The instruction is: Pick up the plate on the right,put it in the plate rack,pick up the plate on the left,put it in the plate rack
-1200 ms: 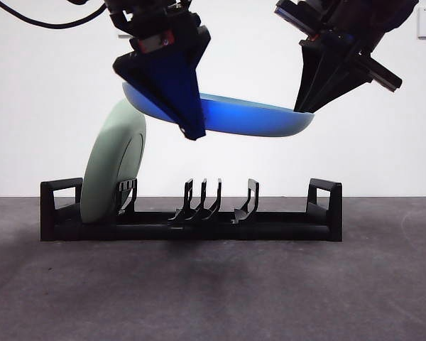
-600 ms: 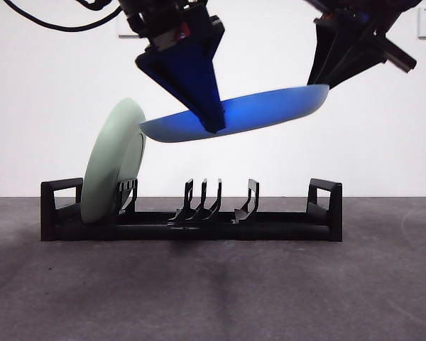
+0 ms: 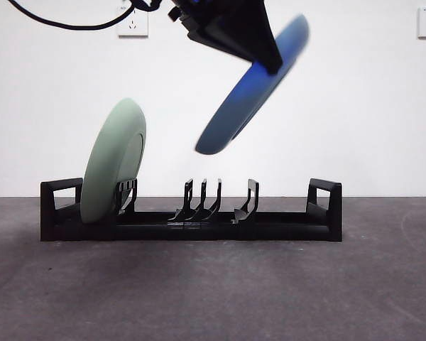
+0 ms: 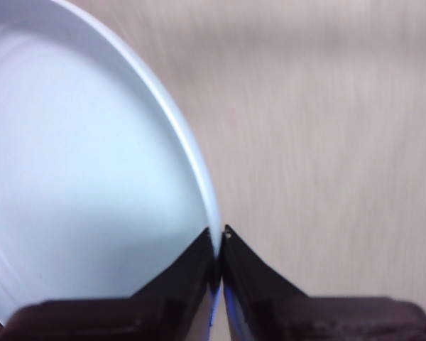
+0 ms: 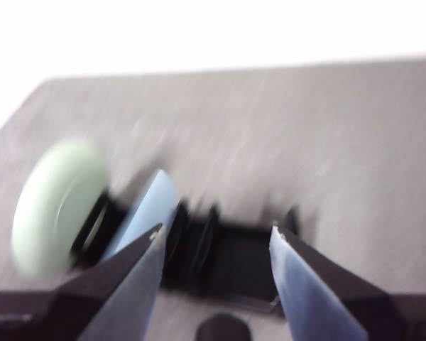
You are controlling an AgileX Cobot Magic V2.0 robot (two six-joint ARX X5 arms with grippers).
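A blue plate [image 3: 245,99] hangs steeply tilted above the middle of the plate rack [image 3: 270,226], its lower edge well clear of the prongs. My left gripper [image 3: 270,65] comes in from the top and is shut on the plate's upper rim; in the left wrist view its jaws [image 4: 219,233] pinch the pale rim of the blue plate [image 4: 92,163]. A pale green plate [image 3: 113,163] stands leaning in the rack's left end. My right gripper [image 5: 216,231] is open and holds nothing, high above the rack [image 5: 241,263], the green plate [image 5: 57,206] and the blue plate [image 5: 145,213].
Several upright prongs [image 3: 202,199] stand in the rack's middle with a loop handle [image 3: 325,199] at the right end. The rack sits on a dark grey table [image 3: 213,291] before a white wall with sockets [image 3: 133,25].
The right gripper let go of the blue plate's right edge and left the front view. The left gripper rose and swung rightward, tipping the plate from nearly flat to steeply tilted.
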